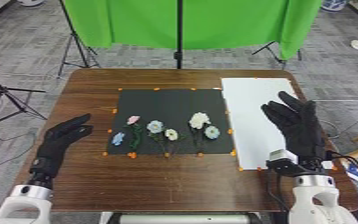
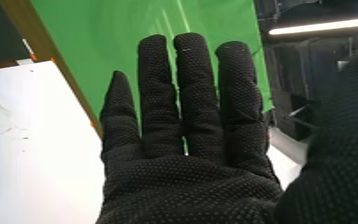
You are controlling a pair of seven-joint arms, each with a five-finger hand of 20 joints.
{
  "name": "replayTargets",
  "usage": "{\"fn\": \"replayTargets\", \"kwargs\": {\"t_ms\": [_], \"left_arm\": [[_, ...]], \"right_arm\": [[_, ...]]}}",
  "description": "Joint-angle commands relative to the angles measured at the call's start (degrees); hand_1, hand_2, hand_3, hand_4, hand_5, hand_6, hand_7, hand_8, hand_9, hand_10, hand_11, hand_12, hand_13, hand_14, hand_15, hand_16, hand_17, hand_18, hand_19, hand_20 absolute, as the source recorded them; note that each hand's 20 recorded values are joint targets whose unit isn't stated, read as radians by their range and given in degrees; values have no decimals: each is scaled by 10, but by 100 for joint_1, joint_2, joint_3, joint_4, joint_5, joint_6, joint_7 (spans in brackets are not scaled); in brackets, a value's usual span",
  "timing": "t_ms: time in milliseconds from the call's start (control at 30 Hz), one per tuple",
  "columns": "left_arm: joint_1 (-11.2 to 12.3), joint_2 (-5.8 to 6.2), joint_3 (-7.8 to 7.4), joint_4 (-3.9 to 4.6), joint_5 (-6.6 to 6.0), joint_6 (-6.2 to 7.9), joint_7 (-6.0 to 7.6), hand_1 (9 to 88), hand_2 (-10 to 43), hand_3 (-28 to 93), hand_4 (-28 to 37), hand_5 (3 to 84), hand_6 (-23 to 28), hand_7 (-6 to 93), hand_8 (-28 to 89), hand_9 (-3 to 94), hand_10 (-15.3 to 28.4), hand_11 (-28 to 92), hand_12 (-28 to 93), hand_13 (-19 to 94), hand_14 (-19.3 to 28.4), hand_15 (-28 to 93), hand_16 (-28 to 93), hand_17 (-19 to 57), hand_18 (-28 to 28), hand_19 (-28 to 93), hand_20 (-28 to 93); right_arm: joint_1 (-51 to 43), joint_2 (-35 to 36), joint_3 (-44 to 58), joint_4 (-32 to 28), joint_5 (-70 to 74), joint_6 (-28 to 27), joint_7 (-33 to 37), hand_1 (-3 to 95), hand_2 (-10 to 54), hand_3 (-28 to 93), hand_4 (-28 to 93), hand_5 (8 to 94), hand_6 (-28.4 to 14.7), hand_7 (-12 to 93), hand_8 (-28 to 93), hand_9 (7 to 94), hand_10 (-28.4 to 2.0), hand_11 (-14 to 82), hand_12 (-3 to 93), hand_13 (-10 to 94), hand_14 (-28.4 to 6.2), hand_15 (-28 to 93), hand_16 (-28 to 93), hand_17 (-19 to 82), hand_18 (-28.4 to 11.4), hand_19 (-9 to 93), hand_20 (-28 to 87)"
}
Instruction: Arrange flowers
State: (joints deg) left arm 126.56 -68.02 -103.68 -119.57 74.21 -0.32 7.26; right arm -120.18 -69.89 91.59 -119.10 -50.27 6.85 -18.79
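My left hand (image 1: pixel 63 136) is at the left of the table in the head view, its fingers relaxed and holding nothing. My right hand (image 1: pixel 295 125) is above the white sheet, fingers straight and apart from the flowers; in the right wrist view the same hand (image 2: pixel 189 180) has its fingers extended. On the black mat lie a pink flower (image 1: pixel 133 120), a small blue flower (image 1: pixel 118 138), a light blue flower (image 1: pixel 155 126), a cream flower (image 1: pixel 171 134), a larger white flower (image 1: pixel 198 120) and another pale blue flower (image 1: pixel 212 132), most with green stems pointing toward the robot.
The black mat (image 1: pixel 162 102) lies mid-table, with the white sheet (image 1: pixel 246 100) along its right side. Orange tape marks their edges. The brown table (image 1: pixel 184 185) extends nearer the robot. Behind it stand a green backdrop (image 1: pixel 140 25) and a dark tripod (image 1: pixel 72 35).
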Motion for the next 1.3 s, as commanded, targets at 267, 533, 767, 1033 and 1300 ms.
{"fn": "replayTargets", "kwargs": {"t_ms": [267,533,767,1033,1300], "left_arm": [[16,-54,33,23,-55,-6,-70,290,88,628,-223,449,40,104,-64,461,145,210,121,358,184,210,-7,53,141,144,158],[91,-85,-18,-10,-59,12,-116,280,89,632,-246,450,39,103,-64,462,146,210,121,357,185,209,-7,53,140,144,158],[73,-56,-30,-4,-58,-11,-140,280,88,633,-249,449,40,101,-62,461,146,210,122,357,185,209,-7,52,140,144,158],[83,-61,-24,-15,-37,-60,-137,281,87,632,-250,449,40,101,-62,461,146,208,121,357,185,210,-7,52,140,144,157],[65,-24,-32,-9,-50,-23,-114,280,86,634,-248,449,41,101,-62,461,146,209,121,356,185,209,-7,51,141,144,157]], "right_arm": [[-132,-104,47,1,398,-137,-286,383,-21,-282,-105,677,36,257,-127,704,-116,123,169,628,-107,237,254,226,-157,345,428],[-95,-76,35,27,379,-201,-295,352,9,-283,-100,820,26,319,-123,850,-124,202,201,727,-107,405,264,261,-165,481,503],[-164,-80,76,0,368,-185,-196,310,1,-183,-40,784,27,313,-125,812,-122,192,196,699,-105,396,253,251,-161,458,491],[-75,-32,68,39,353,-235,-166,297,-3,-92,-66,774,25,311,-125,806,-121,191,196,692,-104,394,251,252,-157,446,487],[-60,-21,50,44,319,-261,-175,259,-35,249,-184,761,25,309,-127,795,-121,188,195,686,-103,390,250,254,-154,431,483]]}}
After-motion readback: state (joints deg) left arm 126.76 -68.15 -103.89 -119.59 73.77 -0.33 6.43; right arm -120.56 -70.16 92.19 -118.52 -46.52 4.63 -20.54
